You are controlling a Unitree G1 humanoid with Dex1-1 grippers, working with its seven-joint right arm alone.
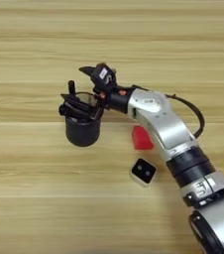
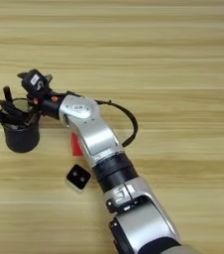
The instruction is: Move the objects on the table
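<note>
A dark mesh pen cup (image 1: 82,133) stands upright at the table's left middle, with a black marker (image 1: 72,88) poking out of its far-left rim. My right gripper (image 1: 74,84) hovers over the cup's mouth, open. One black finger (image 1: 90,70) reaches past the cup's far side and the other finger (image 1: 77,102) lies across the rim. The marker's top stands between them; I cannot tell whether they touch it. A small red cube (image 1: 142,139) lies right of the cup, partly hidden under my silver forearm (image 1: 156,116).
A small black-and-white block (image 1: 143,172) with two dots on top lies in front of the red cube. The light wooden table (image 1: 39,44) fills the view. My arm crosses from the bottom right up to the cup.
</note>
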